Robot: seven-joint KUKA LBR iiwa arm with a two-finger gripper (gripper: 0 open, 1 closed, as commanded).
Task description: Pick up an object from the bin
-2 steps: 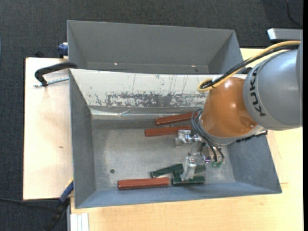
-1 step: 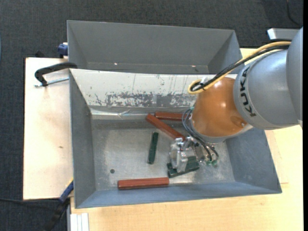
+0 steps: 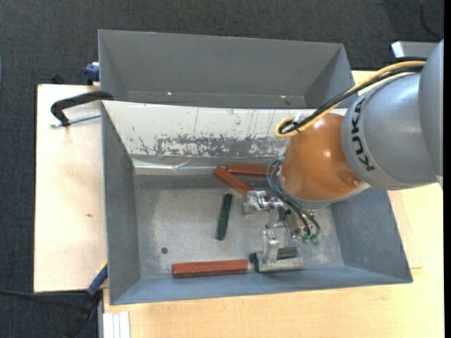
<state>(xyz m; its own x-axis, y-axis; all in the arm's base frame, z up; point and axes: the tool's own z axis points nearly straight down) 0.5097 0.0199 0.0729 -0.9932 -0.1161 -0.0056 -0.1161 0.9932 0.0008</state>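
Grey metal bin [image 3: 120,259], floor mostly bare. Landmark: long flat red-brown rectangular bar [image 3: 210,267], lying along the near wall, roughly parallel to it. Just beside the bar's right end, maybe touching it: small pale grey-green flat piece [image 3: 285,263], kind unclear. The jaws are down right over that piece, directly right of the bar's right end and slightly behind it. Whether they are spread, pressed together or pinching the piece: cannot tell, wrist hardware and wires crowd that spot. Small dark speck [image 3: 164,251] on the floor, near and just behind the bar's left end. Behind the bar's right half, apart from it: dark green slim stick [image 3: 224,217], lying flat, nearly perpendicular to the bar, far end tipped slightly right. Farther behind the bar, at the foot of the far wall: two red-brown slim sticks [image 3: 250,169], meeting in a shallow V. Right of those, well behind the bar's right end: orange-covered wrist [image 3: 317,164] of the grey arm [image 3: 402,132], with yellow and black cables [image 3: 331,104].
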